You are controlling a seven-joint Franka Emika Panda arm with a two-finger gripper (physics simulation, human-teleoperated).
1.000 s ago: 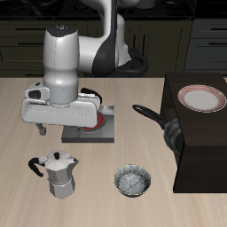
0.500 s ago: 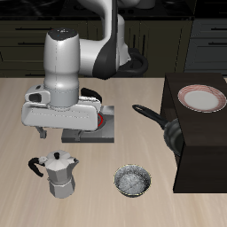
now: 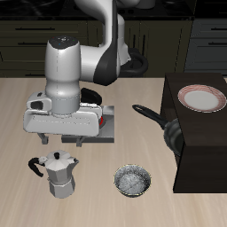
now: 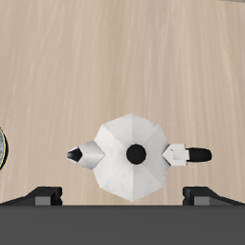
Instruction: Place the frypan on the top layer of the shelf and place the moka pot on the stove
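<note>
Arm bent forward over table, wrist pointing straight down, gripper (image 3: 60,140) hovering right above moka pot (image 3: 58,175), not touching. Fingers (image 4: 45,194) spread wide apart, nothing between them; pot centred beneath in wrist view, upright, near table's front edge. Stove (image 3: 105,131) just behind, partly hidden by arm. Frypan (image 3: 166,127) partly inside open side of shelf (image 3: 208,151). Small metal bowl (image 3: 133,181) beside pot; plate (image 3: 201,98) on shelf top.

Glossy white-grey arm (image 3: 69,75), black joints
</note>
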